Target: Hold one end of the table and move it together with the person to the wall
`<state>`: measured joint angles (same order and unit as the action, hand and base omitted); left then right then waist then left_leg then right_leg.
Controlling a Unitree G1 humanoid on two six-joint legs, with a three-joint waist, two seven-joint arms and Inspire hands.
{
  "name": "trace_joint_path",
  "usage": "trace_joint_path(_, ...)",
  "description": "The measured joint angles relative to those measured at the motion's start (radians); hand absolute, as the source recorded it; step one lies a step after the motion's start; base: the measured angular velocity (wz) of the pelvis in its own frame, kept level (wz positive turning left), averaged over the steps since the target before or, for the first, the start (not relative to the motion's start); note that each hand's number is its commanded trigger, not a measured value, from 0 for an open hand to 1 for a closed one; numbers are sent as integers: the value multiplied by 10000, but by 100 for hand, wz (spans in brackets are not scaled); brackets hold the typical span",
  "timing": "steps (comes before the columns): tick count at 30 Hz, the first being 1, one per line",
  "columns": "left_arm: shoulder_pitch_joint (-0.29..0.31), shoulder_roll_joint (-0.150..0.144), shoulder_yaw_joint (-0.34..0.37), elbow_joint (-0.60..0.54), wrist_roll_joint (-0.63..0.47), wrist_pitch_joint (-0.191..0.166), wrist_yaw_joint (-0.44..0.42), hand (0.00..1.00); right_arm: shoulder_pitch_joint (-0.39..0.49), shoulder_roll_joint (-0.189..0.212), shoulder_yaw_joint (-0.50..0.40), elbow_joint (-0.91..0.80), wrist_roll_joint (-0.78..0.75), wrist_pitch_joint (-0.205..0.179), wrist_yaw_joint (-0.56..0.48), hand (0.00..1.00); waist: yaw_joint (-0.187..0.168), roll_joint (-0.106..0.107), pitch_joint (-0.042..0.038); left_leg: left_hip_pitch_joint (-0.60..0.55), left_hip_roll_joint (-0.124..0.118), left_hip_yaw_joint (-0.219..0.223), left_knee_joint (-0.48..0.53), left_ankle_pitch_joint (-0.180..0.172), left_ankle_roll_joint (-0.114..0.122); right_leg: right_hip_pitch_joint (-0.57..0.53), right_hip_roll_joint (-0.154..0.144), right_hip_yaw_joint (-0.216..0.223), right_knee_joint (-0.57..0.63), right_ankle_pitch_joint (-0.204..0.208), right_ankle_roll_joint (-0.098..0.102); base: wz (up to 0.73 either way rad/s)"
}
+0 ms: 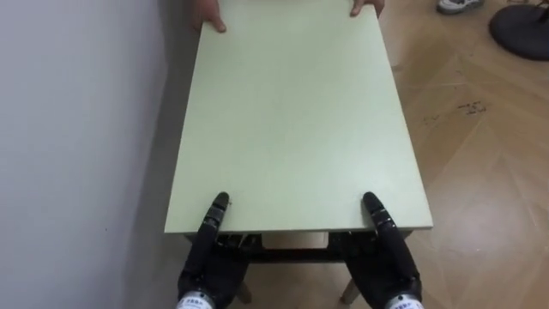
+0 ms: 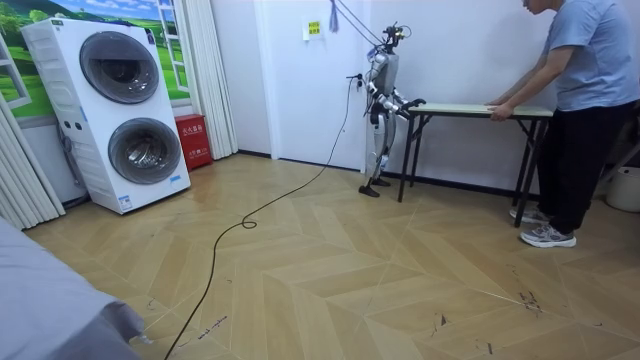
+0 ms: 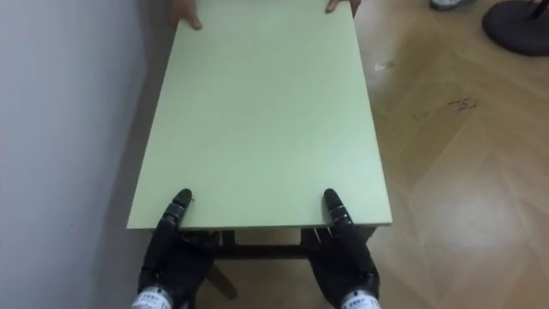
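A pale green table (image 1: pixel 292 112) with a dark frame stands lengthwise before me, its long left side against a white wall. My left hand (image 1: pixel 210 257) and right hand (image 1: pixel 390 257) grip the near short edge, each thumb lying on the top and the fingers tucked under it. At the far end a person's two hands (image 1: pixel 210 19) hold the opposite edge. In the room view I stand upright at the end of the table (image 2: pixel 470 108) on the room view's left, and the person (image 2: pixel 580 100) leans over the other end.
The wall (image 1: pixel 77 129) runs close along the table's left side. Wooden floor lies open to the right, with a black round base (image 1: pixel 523 30) at the far right. Stacked white washing machines (image 2: pixel 125 110) and a red box (image 2: pixel 193 140) stand across the room.
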<state>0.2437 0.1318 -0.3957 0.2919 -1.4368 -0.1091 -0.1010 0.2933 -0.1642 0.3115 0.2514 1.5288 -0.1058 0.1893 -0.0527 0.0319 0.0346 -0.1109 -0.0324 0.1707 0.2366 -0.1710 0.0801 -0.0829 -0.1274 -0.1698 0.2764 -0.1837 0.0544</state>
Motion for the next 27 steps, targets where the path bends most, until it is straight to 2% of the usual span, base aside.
trace_joint_path(6, -14, -63, 205, 639, 379, 291, -590, 100, -3, 113, -102, 486, -85, 102, 264, 100, 30, -11, -8, 384, 34, 3, -133, -30, -52, 452, 67, -81, -226, 0, 1, 3)
trace_joint_path(7, -43, -64, 209, 712, 382, 354, -641, 80, -6, 153, -169, 572, -116, 125, 315, 100, 28, -10, -19, 402, 36, 3, -146, -38, -65, 466, 79, -138, -219, 0, 1, 0)
trace_joint_path(8, -66, -64, 207, 741, 382, 376, -668, 69, -6, 154, -195, 583, -116, 146, 321, 100, 30, -9, -19, 396, 36, 3, -146, -38, -67, 466, 81, -166, -220, 0, 1, 4)
trace_joint_path(9, -94, -68, 212, 786, 437, 409, -695, 58, -6, 157, -241, 622, -115, 189, 332, 87, 30, -6, -20, 383, 36, 4, -146, -38, -69, 461, 84, -234, -219, 0, 1, 0)
trace_joint_path(10, -93, -74, 264, 826, 639, 500, -758, 50, -6, 171, -297, 667, -116, 226, 335, 61, 30, -6, -21, 383, 38, 4, -146, -38, -76, 459, 94, -249, -216, -1, 1, 0)
trace_joint_path(11, -92, -74, 301, 853, 768, 569, -817, 23, -7, 181, -314, 703, -116, 231, 382, 55, 30, -7, -21, 383, 39, 4, -145, -38, -79, 458, 98, -250, -215, 0, 1, 0)
trace_joint_path(12, -88, -69, 356, 959, 1190, 632, -1005, 4, -9, 185, -380, 765, -116, 288, 472, 39, 30, -7, -20, 383, 42, 4, -144, -37, -81, 456, 101, -252, -215, -1, 1, 0)
trace_joint_path(13, -89, -56, 389, 1033, 1488, 639, -1123, 0, -11, 185, -399, 777, -116, 328, 501, 12, 32, -8, -21, 383, 43, 4, -143, -37, -81, 455, 101, -252, -214, -1, 1, 0)
trace_joint_path(14, -95, 41, 394, 1124, 2120, 639, -1291, 0, -36, 183, -387, 842, -135, 346, 575, 3, 41, -14, -24, 383, 43, 5, -143, -37, -80, 448, 100, -248, -213, 0, 1, -3)
trace_joint_path(15, -134, 197, 424, 1175, 2893, 638, -1385, 0, -70, 185, -385, 942, -272, 370, 682, 0, 45, -21, -29, 392, 43, 46, -140, -37, -80, 440, 94, -226, -209, 0, 1, -8)
trace_joint_path(17, -336, 414, 438, 1350, 3886, 661, -1549, 0, -74, 89, -382, 1013, -1010, 414, 886, 0, 44, -43, -48, 427, 45, 113, -140, -38, -79, 435, 80, -207, -203, 1, -1, -13)
trace_joint_path(18, -464, 494, 409, 1466, 4351, 705, -1570, 0, -79, -16, -350, 1012, -1531, 441, 1055, 0, 50, -93, -86, 468, 51, 175, -142, -44, -82, 440, 80, -190, -200, 8, -13, -15)
trace_joint_path(19, -544, 525, 408, 1529, 4759, 766, -1569, 0, -79, -40, -287, 1012, -1984, 518, 1168, 0, 48, -173, -156, 507, 56, 192, -145, -50, -87, 469, 81, -192, -198, 11, -17, -12)
trace_joint_path(21, -572, 552, 329, 1582, 5299, 926, -1561, 0, -78, -99, -243, 1012, -2272, 703, 1212, 0, 19, -252, -230, 532, 116, 192, -133, -80, -101, 500, 95, -193, -198, 17, -26, -6)
trace_joint_path(24, -609, 547, 164, 1580, 5561, 1149, -1574, 0, -77, -113, -192, 1011, -2369, 857, 1299, 0, 19, -240, -235, 517, 170, 207, -19, -136, -103, 515, 130, -196, -202, 70, -62, -7)
trace_joint_path(25, -616, 547, 167, 1580, 5566, 1190, -1591, 0, -73, -111, -189, 1011, -2369, 884, 1321, 0, 11, -198, -215, 518, 198, 207, 1, -171, -106, 556, 146, -205, -202, 80, -73, -4)
trace_joint_path(27, -619, 547, 188, 1576, 5566, 1223, -1705, 0, -71, -139, -192, 1011, -2363, 888, 1336, 0, 27, -97, -227, 531, 205, 206, 14, -178, -105, 568, 149, -207, -190, 86, -82, 0)
